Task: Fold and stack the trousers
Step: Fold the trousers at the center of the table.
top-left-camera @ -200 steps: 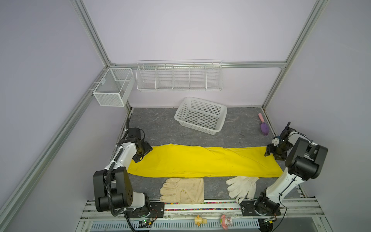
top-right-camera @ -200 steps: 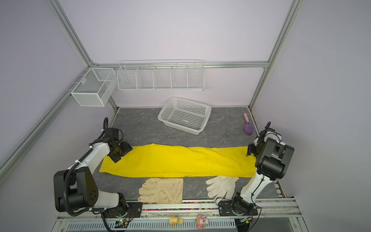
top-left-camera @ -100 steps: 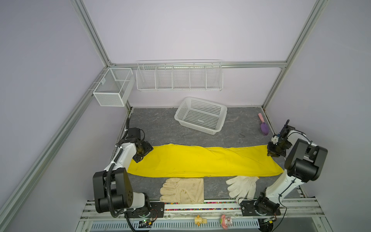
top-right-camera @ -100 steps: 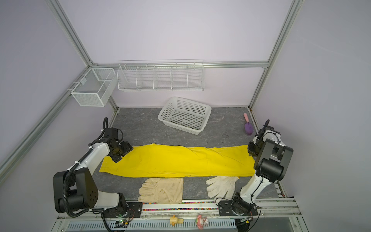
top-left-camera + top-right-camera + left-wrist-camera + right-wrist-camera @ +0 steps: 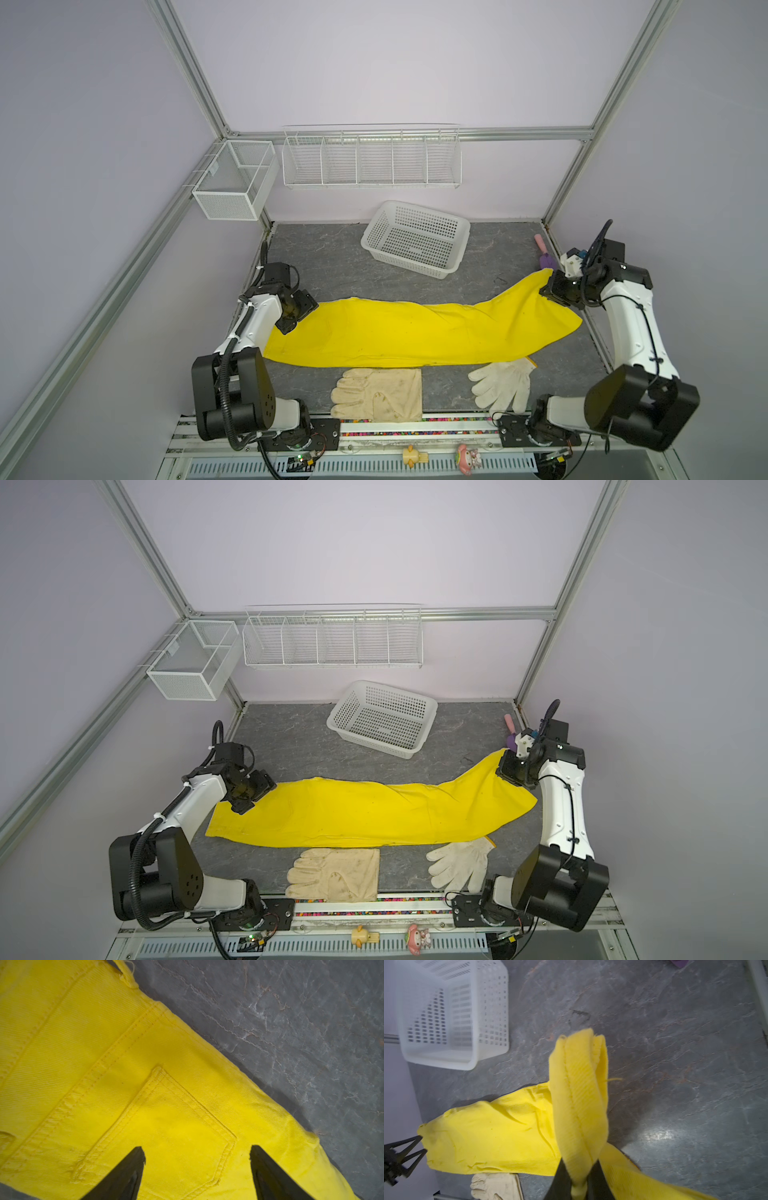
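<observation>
- The trousers (image 5: pixel 415 336) are lying left to right across the middle of the table (image 5: pixel 332 257), waist left, hems right.
- The right gripper (image 5: pixel 548 289) is clenching the far hem corner, holding it off the table.
- The left gripper (image 5: pixel 197 1148) is hovering spread wide over the back pocket (image 5: pixel 166 1126), gripping nothing.
- Judging by the sag, the cloth is soft, light and limp; pinching seamed hem and waistband corners is looking safest.

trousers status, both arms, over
Right gripper shut on the trousers, leg end off the table. Left gripper open over waist end. Cream glove, white glove alongside near edge.
</observation>
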Robot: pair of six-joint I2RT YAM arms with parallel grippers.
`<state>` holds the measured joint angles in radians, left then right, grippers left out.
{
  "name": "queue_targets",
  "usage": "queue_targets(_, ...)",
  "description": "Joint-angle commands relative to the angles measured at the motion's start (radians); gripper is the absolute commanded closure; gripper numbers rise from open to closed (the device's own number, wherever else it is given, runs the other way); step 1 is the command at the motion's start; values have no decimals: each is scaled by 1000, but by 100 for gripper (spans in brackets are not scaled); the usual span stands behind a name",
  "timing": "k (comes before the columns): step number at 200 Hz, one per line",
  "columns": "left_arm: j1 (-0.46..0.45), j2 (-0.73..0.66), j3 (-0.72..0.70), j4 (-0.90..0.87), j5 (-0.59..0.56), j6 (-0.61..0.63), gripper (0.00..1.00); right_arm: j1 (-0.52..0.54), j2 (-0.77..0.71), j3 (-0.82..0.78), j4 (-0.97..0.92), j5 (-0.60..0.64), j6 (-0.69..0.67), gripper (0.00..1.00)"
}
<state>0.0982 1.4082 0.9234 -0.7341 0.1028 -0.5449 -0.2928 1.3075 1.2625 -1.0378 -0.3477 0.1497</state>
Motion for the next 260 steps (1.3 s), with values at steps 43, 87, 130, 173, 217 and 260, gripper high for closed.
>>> queue_targets(43, 6, 2, 32, 4, 24, 14, 20, 389, -98, 67, 73, -80, 427, 93)
queue_targets(87, 6, -15, 36, -5, 30, 26, 20, 683, -1, 158, 197, 36, 671, 93)
queue_targets(130, 5, -29, 32, -4, 32, 25, 20, 898, 184, 273, 296, 88, 805, 93)
queue_targets(173, 5, -35, 19, 3, 34, 21, 19, 1031, 419, 448, 354, 90, 894, 93)
queue_targets(217, 6, -33, 0, -4, 28, 38, 19, 1103, 601, 581, 342, 132, 961, 93)
queue_targets(260, 6, -35, -13, -10, 23, 52, 19, 1156, 734, 645, 363, 134, 982, 93)
